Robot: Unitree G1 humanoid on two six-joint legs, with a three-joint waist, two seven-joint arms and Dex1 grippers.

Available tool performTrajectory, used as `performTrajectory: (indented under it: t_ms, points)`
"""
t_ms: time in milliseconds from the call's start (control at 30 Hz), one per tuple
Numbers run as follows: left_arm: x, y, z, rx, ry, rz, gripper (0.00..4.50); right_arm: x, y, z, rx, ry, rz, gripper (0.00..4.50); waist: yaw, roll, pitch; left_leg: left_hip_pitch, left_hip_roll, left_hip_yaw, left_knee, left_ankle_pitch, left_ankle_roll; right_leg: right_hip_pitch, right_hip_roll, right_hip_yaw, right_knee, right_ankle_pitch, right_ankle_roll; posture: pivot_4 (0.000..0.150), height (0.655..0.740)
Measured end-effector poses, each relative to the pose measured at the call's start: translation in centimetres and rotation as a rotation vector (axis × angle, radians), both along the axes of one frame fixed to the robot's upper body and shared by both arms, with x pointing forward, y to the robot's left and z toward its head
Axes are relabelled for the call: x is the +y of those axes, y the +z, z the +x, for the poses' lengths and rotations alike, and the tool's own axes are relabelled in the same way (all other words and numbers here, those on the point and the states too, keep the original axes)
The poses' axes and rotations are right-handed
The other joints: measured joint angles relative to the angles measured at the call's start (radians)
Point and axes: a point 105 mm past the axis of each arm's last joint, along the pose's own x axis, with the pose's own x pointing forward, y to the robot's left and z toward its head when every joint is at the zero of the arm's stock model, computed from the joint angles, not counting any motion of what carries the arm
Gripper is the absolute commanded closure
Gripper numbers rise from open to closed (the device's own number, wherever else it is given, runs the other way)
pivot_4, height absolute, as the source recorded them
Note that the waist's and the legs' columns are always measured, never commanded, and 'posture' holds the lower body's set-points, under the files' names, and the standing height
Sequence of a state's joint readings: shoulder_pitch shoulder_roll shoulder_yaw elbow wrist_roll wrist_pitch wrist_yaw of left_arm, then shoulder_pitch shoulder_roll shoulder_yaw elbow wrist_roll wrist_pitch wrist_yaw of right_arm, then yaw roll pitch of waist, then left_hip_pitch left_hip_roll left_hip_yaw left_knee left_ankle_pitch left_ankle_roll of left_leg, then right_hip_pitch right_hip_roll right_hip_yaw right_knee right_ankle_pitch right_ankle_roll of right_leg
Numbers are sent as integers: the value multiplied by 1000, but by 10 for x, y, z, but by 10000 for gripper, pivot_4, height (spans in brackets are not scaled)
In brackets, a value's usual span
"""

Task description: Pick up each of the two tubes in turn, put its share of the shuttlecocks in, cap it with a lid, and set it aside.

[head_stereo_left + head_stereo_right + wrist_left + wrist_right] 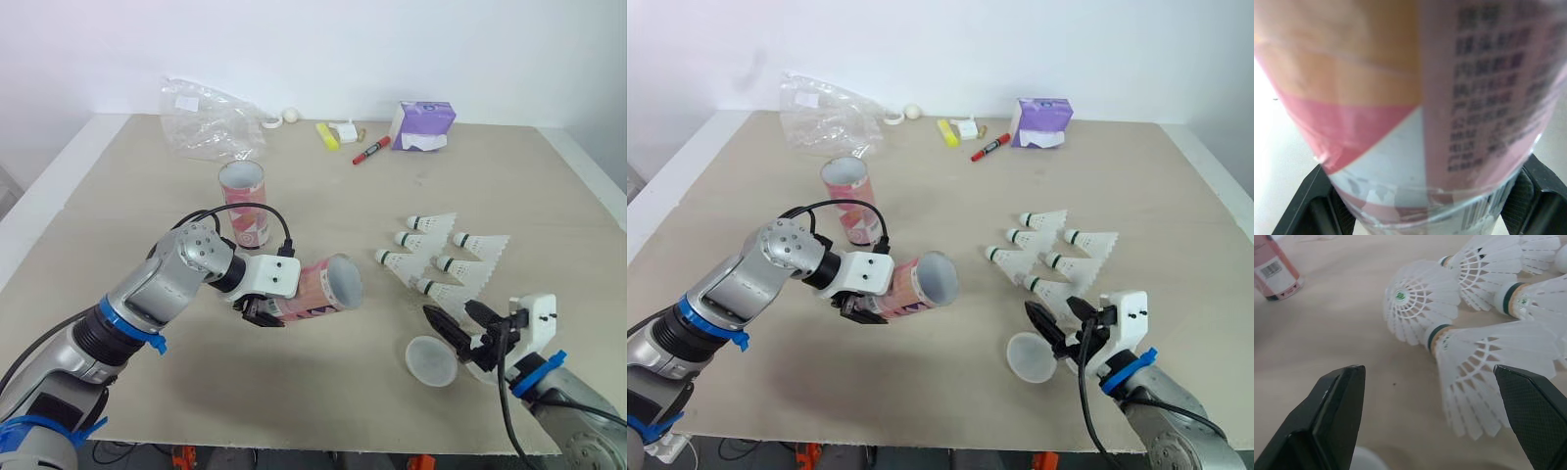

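Wide pale table [323, 416] underneath everything. At its far edge, a crumpled clear plastic bag [206, 117] and a purple tissue pack [423, 125]. Near the middle, an upright pink tube [243, 204], open-topped. In front of it, a second pink tube [318, 289], tipped sideways and apparently lifted off the table, pinched near its base by the left gripper [266, 311] jaws. Further right, six shuttlecocks [441, 259] lying clustered. Near the closest one, the right gripper [458, 323], jaws spread and empty. Just beside it, a translucent lid [431, 360], flat on the table. Far back, a red marker [370, 151].
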State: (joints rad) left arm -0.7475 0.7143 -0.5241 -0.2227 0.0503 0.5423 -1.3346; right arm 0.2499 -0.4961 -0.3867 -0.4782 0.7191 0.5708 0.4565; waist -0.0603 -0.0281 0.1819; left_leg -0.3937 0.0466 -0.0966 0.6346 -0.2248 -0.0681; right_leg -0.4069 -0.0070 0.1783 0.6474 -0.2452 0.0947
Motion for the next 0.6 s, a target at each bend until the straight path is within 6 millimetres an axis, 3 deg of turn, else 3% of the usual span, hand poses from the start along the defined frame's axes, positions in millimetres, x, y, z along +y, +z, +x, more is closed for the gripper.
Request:
performTrajectory:
  t_ms: [67, 233, 367, 400, 600]
  points:
    - [0, 0, 0, -1, 2, -1, 11916, 1, 0, 3, -1, 4, 6, 0, 0, 0, 0, 0, 0, 0, 0, 0, 0, 0, 0, 0, 0, 0, 0, 1500, 7400]
    - [0, 0, -1, -8, 6, -7, 12281, 2, -5, 7, 15, 14, 22, 20341, 0, 0, 0, 0, 0, 0, 0, 0, 0, 0, 0, 0, 0, 0, 0, 1500, 7400]
    - [-1, 0, -1, -12, 8, -9, 12281, 0, -5, 12, 12, 14, 20, 41365, 0, 0, 0, 0, 0, 0, 0, 0, 0, 0, 0, 0, 0, 0, 0, 1500, 7400]
    - [-1, 0, -1, -12, 8, -9, 12281, 0, -6, 12, 12, 13, 20, 44783, 0, 0, 0, 0, 0, 0, 0, 0, 0, 0, 0, 0, 0, 0, 0, 1500, 7400]
    - [-3, 0, -1, -13, 5, -17, 12281, 0, -6, 12, 11, 22, 19, 44783, 0, 0, 0, 0, 0, 0, 0, 0, 0, 0, 0, 0, 0, 0, 0, 1500, 7400]
